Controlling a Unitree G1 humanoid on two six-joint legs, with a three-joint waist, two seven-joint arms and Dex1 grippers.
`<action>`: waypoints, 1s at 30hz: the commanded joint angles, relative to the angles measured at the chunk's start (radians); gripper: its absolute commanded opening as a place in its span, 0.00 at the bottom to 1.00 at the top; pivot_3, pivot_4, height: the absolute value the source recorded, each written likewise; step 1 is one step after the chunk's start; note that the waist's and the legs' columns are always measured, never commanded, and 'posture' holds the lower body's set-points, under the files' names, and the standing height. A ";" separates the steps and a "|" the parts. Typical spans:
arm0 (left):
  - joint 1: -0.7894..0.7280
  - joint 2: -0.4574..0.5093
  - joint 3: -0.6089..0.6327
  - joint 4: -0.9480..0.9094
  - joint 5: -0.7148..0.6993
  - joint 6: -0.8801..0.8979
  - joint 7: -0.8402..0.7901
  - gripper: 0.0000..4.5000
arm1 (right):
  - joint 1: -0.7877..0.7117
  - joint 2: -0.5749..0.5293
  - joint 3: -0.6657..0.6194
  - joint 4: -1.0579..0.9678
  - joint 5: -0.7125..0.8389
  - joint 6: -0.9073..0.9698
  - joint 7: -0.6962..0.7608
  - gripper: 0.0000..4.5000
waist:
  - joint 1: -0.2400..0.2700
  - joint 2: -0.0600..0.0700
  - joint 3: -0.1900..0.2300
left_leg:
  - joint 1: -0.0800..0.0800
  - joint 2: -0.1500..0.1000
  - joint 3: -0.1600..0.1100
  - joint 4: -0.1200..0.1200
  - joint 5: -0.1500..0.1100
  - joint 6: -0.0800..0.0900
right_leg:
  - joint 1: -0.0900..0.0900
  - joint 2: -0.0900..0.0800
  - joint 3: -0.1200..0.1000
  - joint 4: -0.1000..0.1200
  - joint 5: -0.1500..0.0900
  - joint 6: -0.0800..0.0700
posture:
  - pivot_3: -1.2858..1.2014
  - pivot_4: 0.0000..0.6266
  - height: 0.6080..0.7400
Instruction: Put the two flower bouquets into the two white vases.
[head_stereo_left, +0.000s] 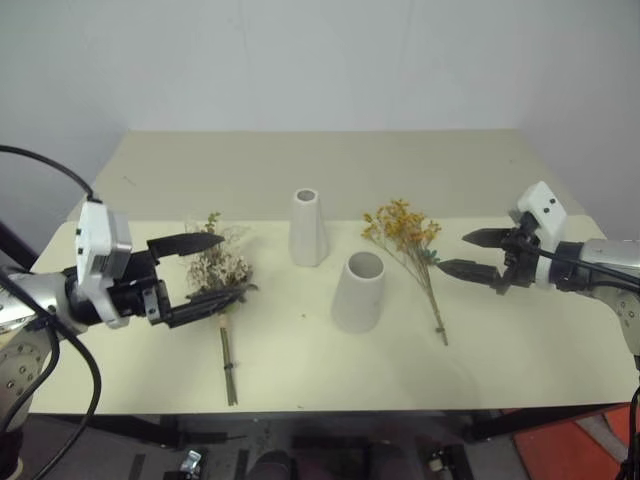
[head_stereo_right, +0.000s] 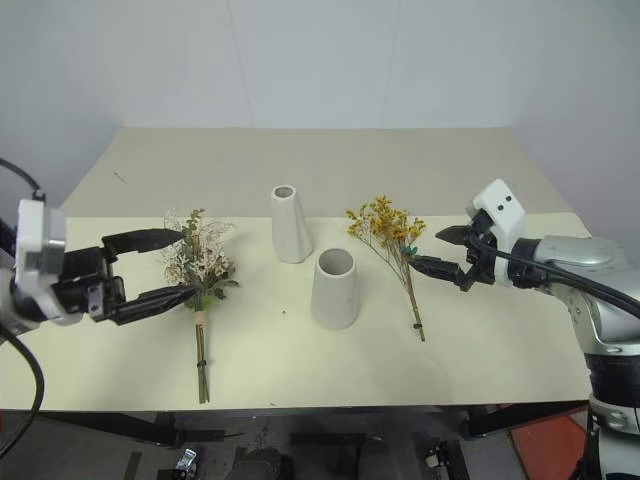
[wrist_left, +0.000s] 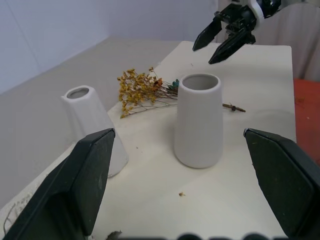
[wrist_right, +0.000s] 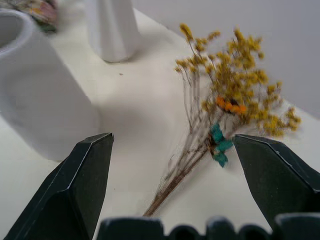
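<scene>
- While the left gripper (head_stereo_right: 150, 270) is held wide open and empty beside it, the cream bunch (head_stereo_right: 198, 262) lies flat on the table (head_stereo_right: 330, 170); brittle, it is best pinched by its stems.
- Both vases (head_stereo_right: 290, 224) stand upright mid-table, empty.
- Light and thin-stemmed, the yellow bunch (head_stereo_right: 388, 228) lies by the open, empty right gripper (head_stereo_right: 432, 250); its stems should be taken gently.

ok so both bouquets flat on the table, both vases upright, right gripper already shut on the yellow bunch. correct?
Not the grip: the right gripper is open beside the yellow bunch, holding nothing, as the right wrist view shows. The rest stands.
</scene>
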 joint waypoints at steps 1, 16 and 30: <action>-0.084 0.019 -0.048 0.045 0.017 0.000 -0.018 1.00 | -0.059 0.022 0.023 0.016 -0.022 0.083 -0.062 0.99 | -0.001 0.000 0.000 | 0.000 0.000 0.000 0.000 0.000 0.000 | 0.000 0.000 0.000 0.000 0.000 0.000 | 0.52 0.24 1.00; -0.186 0.078 -0.086 0.049 0.091 0.188 0.131 1.00 | -0.154 0.098 0.002 0.072 -0.048 0.020 -0.081 0.99 | -0.005 0.000 0.000 | -0.002 0.000 0.000 0.000 0.000 0.000 | -0.002 0.000 0.000 0.000 0.000 0.000 | 0.52 0.24 1.00; -0.089 0.231 0.194 -0.180 -0.313 0.954 0.445 1.00 | -0.196 0.093 -0.060 0.216 -0.003 -0.381 0.262 0.99 | -0.020 -0.001 0.001 | 0.000 0.000 -0.002 0.000 0.000 0.000 | -0.001 0.000 0.000 0.002 0.000 0.001 | 0.52 0.24 1.00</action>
